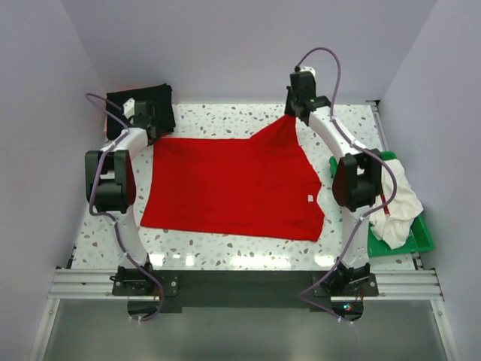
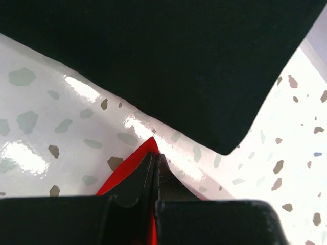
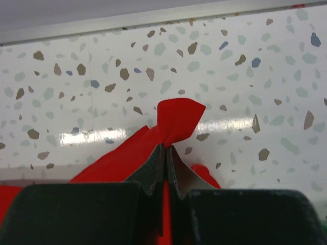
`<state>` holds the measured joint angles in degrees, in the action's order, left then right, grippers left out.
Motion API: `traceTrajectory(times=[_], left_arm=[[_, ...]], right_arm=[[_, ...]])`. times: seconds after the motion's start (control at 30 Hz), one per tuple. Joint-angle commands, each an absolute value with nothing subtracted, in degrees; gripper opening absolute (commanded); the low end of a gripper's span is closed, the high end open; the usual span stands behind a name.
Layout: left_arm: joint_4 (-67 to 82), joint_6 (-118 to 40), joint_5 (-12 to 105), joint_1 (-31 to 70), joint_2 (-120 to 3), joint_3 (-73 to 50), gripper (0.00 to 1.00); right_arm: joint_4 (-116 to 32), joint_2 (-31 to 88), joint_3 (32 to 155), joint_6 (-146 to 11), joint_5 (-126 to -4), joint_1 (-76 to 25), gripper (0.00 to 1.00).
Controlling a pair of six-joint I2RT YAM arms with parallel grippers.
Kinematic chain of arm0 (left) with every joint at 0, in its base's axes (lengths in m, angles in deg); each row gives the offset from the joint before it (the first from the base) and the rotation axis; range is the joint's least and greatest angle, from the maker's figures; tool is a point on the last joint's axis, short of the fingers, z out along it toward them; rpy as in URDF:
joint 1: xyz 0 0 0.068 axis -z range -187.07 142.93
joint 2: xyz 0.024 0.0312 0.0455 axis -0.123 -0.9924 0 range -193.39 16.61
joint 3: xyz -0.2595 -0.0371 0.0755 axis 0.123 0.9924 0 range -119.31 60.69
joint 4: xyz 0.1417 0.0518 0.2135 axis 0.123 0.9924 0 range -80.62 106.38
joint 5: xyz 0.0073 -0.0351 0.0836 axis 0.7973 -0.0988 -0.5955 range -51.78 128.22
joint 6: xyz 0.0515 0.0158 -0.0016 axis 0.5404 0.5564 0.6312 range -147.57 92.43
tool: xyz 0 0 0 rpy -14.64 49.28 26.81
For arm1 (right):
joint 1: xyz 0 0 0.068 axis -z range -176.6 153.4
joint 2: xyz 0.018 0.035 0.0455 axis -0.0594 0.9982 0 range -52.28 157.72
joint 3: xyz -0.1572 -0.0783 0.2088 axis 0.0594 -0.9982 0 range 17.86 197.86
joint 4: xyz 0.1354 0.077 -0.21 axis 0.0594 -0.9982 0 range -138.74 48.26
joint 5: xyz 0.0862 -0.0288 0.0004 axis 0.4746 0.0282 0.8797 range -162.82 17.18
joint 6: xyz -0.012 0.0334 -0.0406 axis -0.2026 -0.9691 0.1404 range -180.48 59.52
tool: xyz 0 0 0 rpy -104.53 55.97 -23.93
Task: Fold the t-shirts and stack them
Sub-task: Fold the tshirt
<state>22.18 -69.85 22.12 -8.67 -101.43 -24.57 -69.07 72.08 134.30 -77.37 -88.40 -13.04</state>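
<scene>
Left hand pinching closed on the red t-shirt corner, upper left of frame. Right hand clamping the raised upper-right corner. Shirt spreading downward across desk, long axis running hand to hand.

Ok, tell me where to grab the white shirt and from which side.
Pinch a raised fold atop the white shirt, coming straight down. It lies crumpled in the green tray, no flat hem showing, and the tray's walls would likely block a side approach. The right gripper, nearest, is shut on the red shirt.
</scene>
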Motion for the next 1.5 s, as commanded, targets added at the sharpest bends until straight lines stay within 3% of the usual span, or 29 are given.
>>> traceTrajectory(times=[0.0,0.6,1.17,1.47], left_arm=[[17.47,-68.44,24.32,-9.79,-95.72,-22.29,0.00],[19.57,-71.87,29.95,-11.64,-82.79,-5.85,0.00],[25.55,-71.69,29.69,-12.17,-75.15,2.50,0.00],[26.08,-71.95,30.04,-12.08,-72.51,5.40,0.00]], right_arm=[[-66.53,65.24,127.93,-77.88,-89.17,-12.77,0.00],[-63.45,34.14,88.02,-88.70,-86.97,-17.51,0.00],[-68.46,17.25,73.32,-90.81,-88.82,-21.82,0.00],[-69.08,13.99,68.49,-91.42,-86.27,-22.52,0.00]])
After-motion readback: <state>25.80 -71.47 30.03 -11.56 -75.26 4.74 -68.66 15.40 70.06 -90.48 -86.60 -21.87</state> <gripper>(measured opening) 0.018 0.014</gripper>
